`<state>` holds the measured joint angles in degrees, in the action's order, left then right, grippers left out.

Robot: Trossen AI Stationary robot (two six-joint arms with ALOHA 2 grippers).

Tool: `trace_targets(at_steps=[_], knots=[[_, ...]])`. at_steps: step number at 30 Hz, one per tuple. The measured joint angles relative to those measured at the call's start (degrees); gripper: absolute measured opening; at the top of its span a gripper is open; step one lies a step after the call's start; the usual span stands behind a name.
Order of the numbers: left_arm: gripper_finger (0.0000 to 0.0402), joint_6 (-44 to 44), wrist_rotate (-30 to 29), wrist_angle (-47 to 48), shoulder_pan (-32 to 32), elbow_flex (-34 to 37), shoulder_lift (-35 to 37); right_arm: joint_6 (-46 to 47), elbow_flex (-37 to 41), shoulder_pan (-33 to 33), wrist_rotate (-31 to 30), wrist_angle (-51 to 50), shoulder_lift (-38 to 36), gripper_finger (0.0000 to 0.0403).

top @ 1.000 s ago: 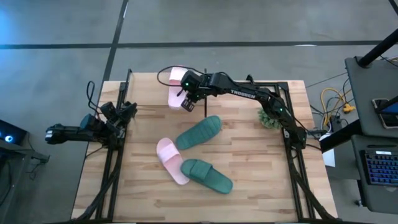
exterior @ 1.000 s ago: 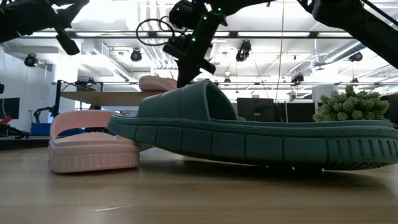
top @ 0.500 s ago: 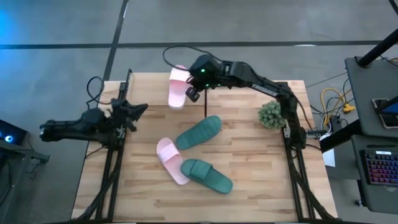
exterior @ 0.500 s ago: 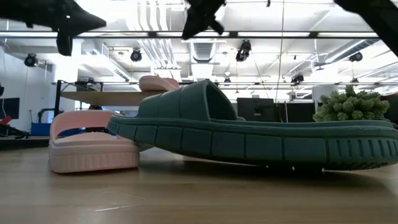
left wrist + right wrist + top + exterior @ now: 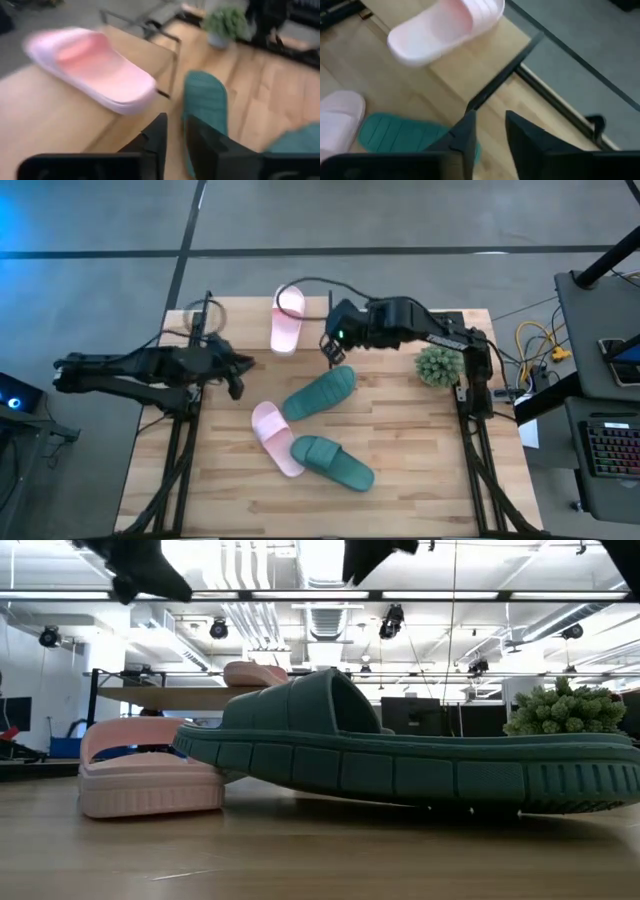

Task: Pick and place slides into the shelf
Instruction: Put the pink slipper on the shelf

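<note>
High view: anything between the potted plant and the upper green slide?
Nothing. In the high view, only bare tabletop separates the potted plant from the upper green slide.

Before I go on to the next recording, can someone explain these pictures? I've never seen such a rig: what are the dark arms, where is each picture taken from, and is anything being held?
Two robot arms work at a wooden table. One picture looks straight down, one looks level across the tabletop, and two come from cameras on the arms' wrists. One pink slide lies on the shelf. On the table lie another pink slide, two green slides and a small potted plant. The left pincer hangs at the table's left side; the right pincer hangs beside the shelf, above the nearer green slide. Both stand slightly open and hold nothing.
</note>
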<state>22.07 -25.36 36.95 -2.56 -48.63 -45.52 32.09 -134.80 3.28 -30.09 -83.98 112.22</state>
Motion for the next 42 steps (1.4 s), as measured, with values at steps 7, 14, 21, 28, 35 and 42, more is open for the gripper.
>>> trace_targets(at_steps=[7,14,21,28,35,42], knots=[[0.0112,3.3,5.4,7.5,-4.0,-3.2,-6.3,17.0,0.2,-8.7,-6.1,-6.0,-0.1,0.017],[0.0088,9.6,0.3,10.6,-14.6,-4.3,-10.4,29.2,0.3,-16.4,-6.2,-6.0,-0.1,0.0195],[0.0081,17.3,-1.3,11.6,-24.1,-4.7,-15.8,33.9,0.6,-21.2,-3.9,-6.0,-0.1,0.0196],[0.0081,27.0,-5.0,13.1,-30.9,-5.2,-25.0,32.0,2.7,-25.0,1.6,-6.0,-0.1,0.0196],[0.0083,36.2,-6.2,13.4,-35.1,-9.5,-37.0,32.1,7.1,-32.1,1.9,-6.0,-0.1,0.0196],[0.0111,40.6,-6.7,20.4,-35.5,-16.7,-46.2,36.1,13.6,-37.9,-1.3,-6.1,0.0,0.0196]])
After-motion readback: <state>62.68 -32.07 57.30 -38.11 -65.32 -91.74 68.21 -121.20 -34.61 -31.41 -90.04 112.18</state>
